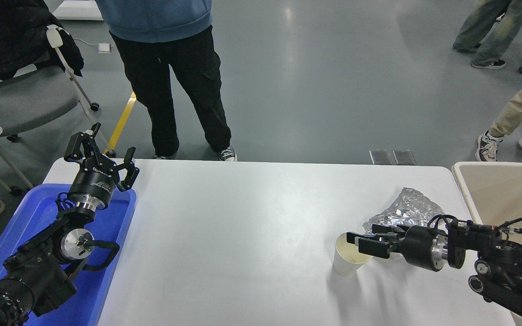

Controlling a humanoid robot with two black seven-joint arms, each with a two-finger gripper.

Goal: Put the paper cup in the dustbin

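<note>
Head view: paper cup (348,256) upright, near table's (252,217) right edge.

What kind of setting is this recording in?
Probably a robotics lab or test hall: a white table on a bare grey floor, a wheeled office chair, and people standing around watching.

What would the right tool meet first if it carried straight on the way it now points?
The right tool points toward the picture's left, with its tips at the rim of the upright paper cup. It would probably meet the cup first, though height over the rim is hard to judge.
</note>
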